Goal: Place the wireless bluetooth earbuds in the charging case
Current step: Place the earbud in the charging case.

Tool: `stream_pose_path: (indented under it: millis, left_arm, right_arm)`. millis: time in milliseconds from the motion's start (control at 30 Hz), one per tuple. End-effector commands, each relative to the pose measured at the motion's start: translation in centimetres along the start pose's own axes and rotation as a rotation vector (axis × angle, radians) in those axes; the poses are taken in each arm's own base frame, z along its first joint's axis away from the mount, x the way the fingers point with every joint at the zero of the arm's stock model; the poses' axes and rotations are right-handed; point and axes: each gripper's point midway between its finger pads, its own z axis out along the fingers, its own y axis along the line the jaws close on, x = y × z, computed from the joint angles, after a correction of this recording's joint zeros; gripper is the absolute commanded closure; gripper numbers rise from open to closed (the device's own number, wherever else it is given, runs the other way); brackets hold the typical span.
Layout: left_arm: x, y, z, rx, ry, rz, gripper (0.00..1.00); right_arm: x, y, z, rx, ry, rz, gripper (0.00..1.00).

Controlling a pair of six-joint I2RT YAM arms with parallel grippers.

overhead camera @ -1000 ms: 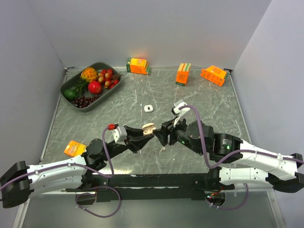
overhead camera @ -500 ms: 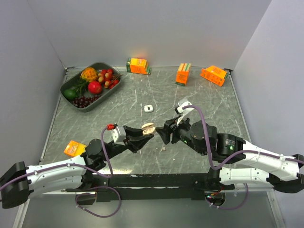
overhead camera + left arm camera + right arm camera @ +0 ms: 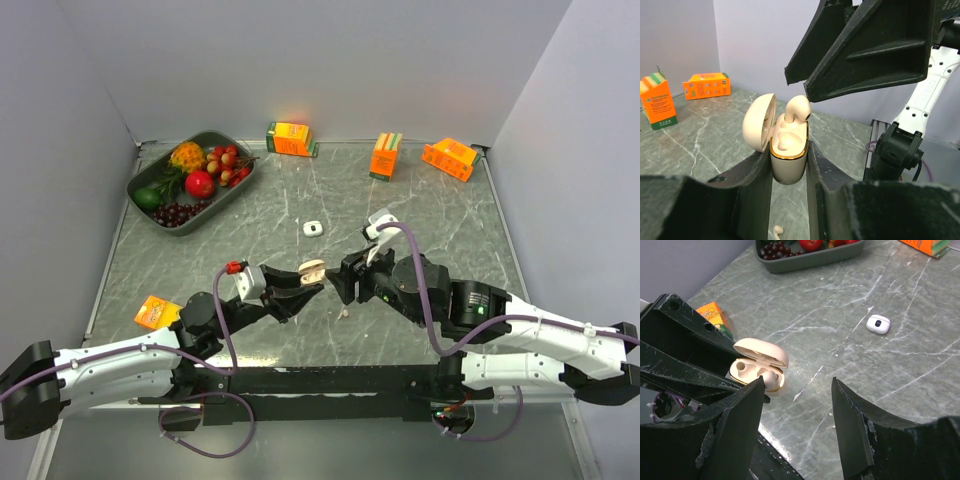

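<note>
My left gripper (image 3: 308, 280) is shut on the beige charging case (image 3: 788, 162), which it holds upright above the table with its lid open. One pale earbud (image 3: 797, 108) stands in a slot of the case and sticks up out of it; the other slot shows empty. The open right gripper (image 3: 338, 283) hovers just right of the case (image 3: 759, 358), with nothing between its fingers. A second earbud (image 3: 343, 313) with a stem lies on the table below the grippers. A stubby white piece (image 3: 314, 228) lies further back.
A grey tray (image 3: 222, 201) of toy fruit stands at the back left. Orange juice cartons stand along the back wall (image 3: 291, 138), (image 3: 385, 155), (image 3: 450, 158), and another carton (image 3: 157, 312) lies near the left arm.
The right arm shifted slightly to the right and came back beside the case. The left gripper and the case have stayed put.
</note>
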Motion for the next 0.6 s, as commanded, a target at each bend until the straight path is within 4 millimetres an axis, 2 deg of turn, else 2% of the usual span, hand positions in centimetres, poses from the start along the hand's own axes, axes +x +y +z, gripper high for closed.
stream_pose_path:
  millis: [0, 267, 367, 500, 567]
  left_arm:
    - [-3.1, -1.1, 0.5, 0.05, -0.091, -0.001, 0.99]
    - [-3.3, -1.4, 0.7, 0.066, -0.095, 0.0, 0.99]
    - [-2.8, -1.1, 0.8, 0.05, -0.078, -0.007, 0.99]
    - [-1.6, 0.1, 0.4, -0.011, -0.045, 0.009, 0.99]
    - [-0.7, 0.7, 0.0, -0.045, -0.022, 0.016, 0.99]
  right_arm:
    - [-1.3, 0.6, 0.1, -0.015, -0.026, -0.003, 0.36]
    - [-1.0, 0.7, 0.6, -0.006, -0.016, -0.009, 0.36]
    - [-1.9, 0.7, 0.4, -0.008, -0.042, 0.0, 0.35]
    - [-4.0, -0.1, -1.1, 0.002, -0.115, 0.046, 0.27]
    - [-4.0, -1.0, -1.4, 0.037, -0.116, 0.064, 0.25]
